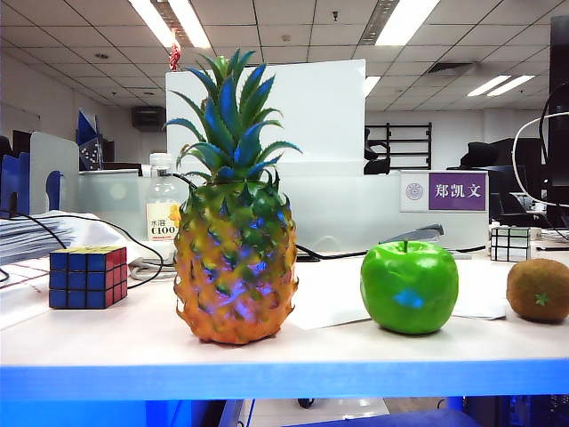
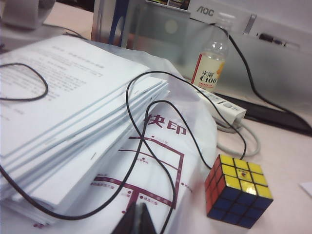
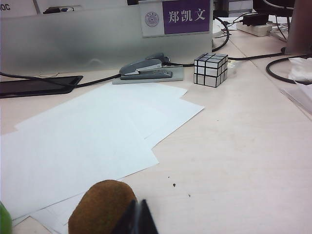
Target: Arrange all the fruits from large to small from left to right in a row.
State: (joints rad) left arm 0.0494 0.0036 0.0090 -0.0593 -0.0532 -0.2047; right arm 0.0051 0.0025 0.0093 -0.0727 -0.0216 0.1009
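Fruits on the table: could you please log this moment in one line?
pineapple, apple, kiwi: in row | left gripper: shut | right gripper: shut

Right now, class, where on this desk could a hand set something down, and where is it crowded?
Bare desk lies between the pineapple and green apple, and beyond the kiwi toward the silver cube. Crowded: the paper stack, cables and coloured cube by the left gripper.

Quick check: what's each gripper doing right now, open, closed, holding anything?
Left gripper: closed, empty, above the paper stack.
Right gripper: closed, empty, beside the kiwi.
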